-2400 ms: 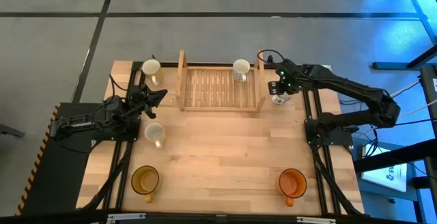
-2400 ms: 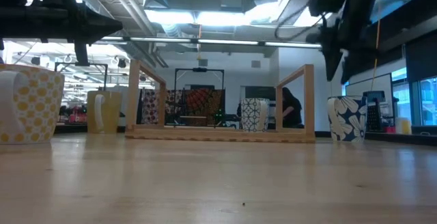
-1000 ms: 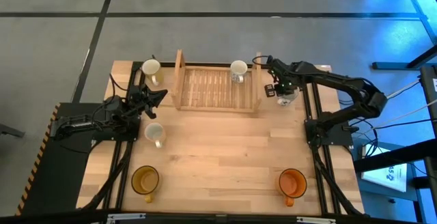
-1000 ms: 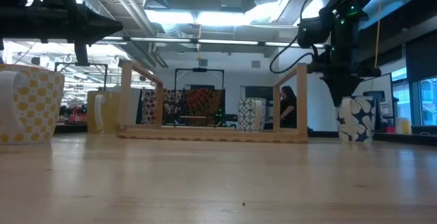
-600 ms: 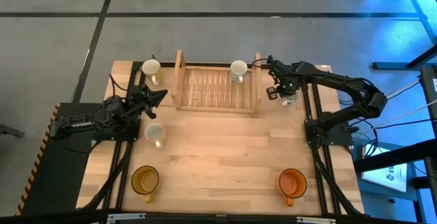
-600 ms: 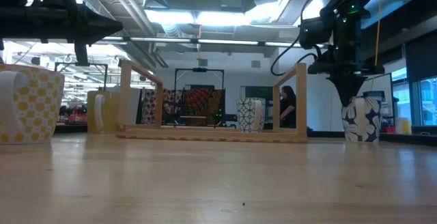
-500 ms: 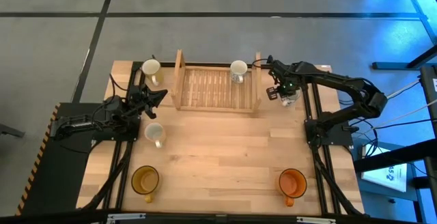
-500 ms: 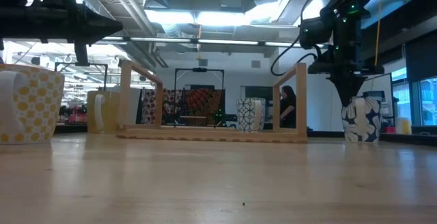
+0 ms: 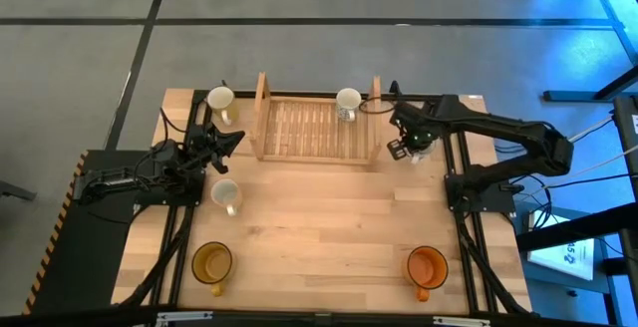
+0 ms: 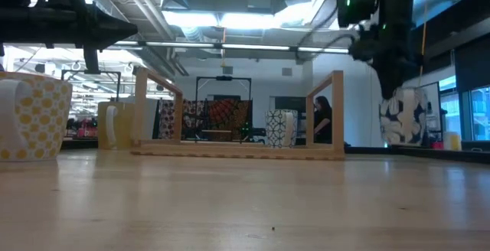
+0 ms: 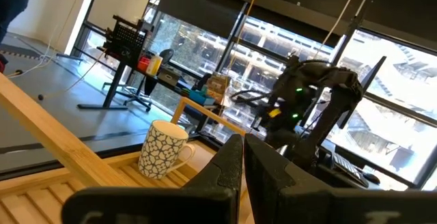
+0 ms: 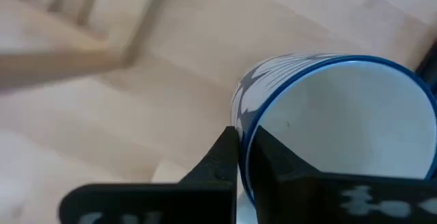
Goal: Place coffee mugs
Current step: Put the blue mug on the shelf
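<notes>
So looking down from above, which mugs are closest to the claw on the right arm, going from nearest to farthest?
Measured from the right gripper in the high view:
1. The blue-patterned mug, pinched by its rim in the gripper.
2. The white mug in the wooden rack, at its far right corner.
3. The orange mug, at the table's near right corner.
4. The white mug with yellow spots, by the left gripper.

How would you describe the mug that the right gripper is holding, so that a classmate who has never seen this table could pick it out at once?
Find the wooden slatted rack at the table's far side, then look just past its right end. There the right gripper pinches the rim of a white mug with a dark blue leaf pattern, lifted clear of the tabletop. Every other mug stands untouched.
</notes>
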